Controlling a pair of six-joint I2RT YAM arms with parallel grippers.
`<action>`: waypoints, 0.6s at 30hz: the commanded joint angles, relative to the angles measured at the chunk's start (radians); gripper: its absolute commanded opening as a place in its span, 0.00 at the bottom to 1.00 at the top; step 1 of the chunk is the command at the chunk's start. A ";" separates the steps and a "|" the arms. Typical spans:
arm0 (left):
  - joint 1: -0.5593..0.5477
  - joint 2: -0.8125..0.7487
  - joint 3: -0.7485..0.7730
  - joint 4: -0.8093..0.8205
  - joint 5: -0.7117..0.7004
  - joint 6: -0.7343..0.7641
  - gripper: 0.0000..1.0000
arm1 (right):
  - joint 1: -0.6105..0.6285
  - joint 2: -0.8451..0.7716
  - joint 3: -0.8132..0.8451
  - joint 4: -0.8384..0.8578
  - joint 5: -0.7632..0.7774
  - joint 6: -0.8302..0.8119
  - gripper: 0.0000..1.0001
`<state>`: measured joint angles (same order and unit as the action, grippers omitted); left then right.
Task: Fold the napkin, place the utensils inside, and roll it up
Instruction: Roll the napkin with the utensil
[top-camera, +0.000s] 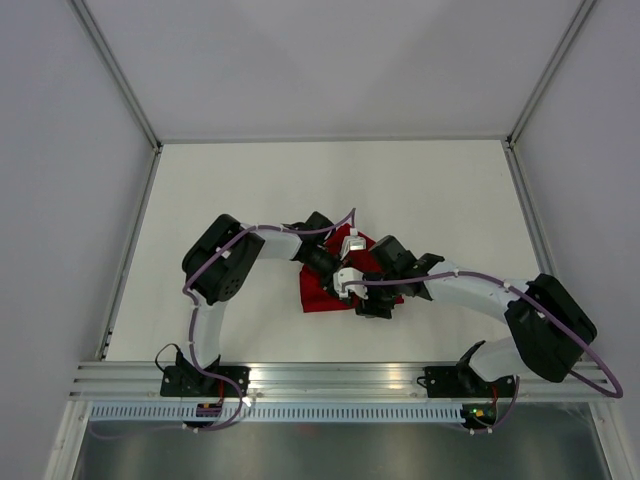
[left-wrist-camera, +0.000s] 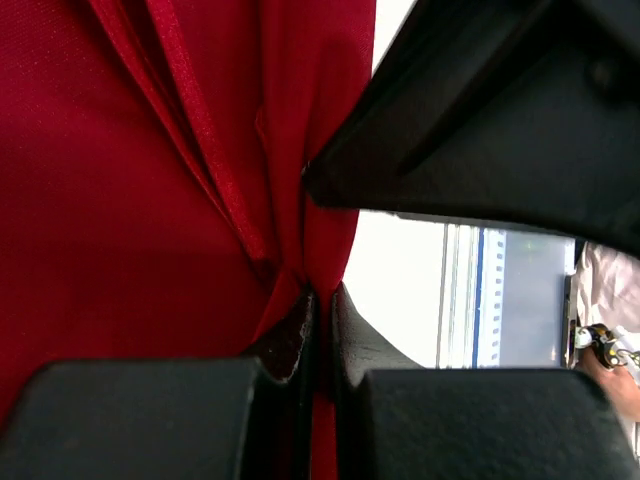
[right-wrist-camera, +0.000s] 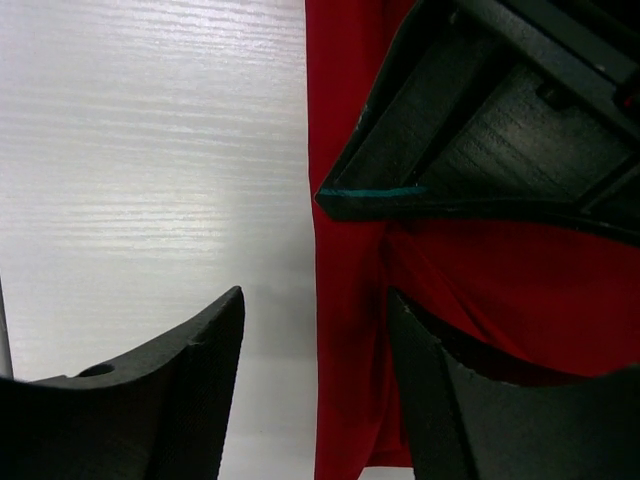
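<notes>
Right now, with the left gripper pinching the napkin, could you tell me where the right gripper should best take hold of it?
Probably the straight free edge of the napkin, coming in from the white table side. That edge runs between the fingers of the open right gripper, and the cloth is thin, so an edge pinch near the shut left gripper looks easiest.

The left arm (top-camera: 207, 325) and right arm (top-camera: 478, 292) look alike: white tube links between bulky, rounded black joint housings. A thin purple cable (top-camera: 250, 230) runs along each arm, bowing loose where it passes the joints. Each base (top-camera: 205, 381) is a squat black block with dark wires at its foot. Small white camera blocks (top-camera: 352, 243) sit at the wrists. The fingers (right-wrist-camera: 200, 390) are matte black, thick and curved (finely grained up close), and one has a teal streak along its edge
</notes>
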<state>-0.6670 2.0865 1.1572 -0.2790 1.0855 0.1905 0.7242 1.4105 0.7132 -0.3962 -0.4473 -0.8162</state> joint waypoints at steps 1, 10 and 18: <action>0.006 0.058 0.007 -0.048 -0.079 0.006 0.02 | 0.024 0.028 0.055 0.057 0.024 0.014 0.63; 0.006 0.070 0.019 -0.055 -0.081 0.007 0.02 | 0.055 0.100 0.104 0.045 0.025 0.040 0.53; 0.014 0.070 0.021 -0.058 -0.072 0.012 0.03 | 0.057 0.169 0.140 0.016 0.027 0.040 0.44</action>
<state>-0.6590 2.1143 1.1820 -0.3088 1.1122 0.1871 0.7761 1.5597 0.8173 -0.3706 -0.4202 -0.7811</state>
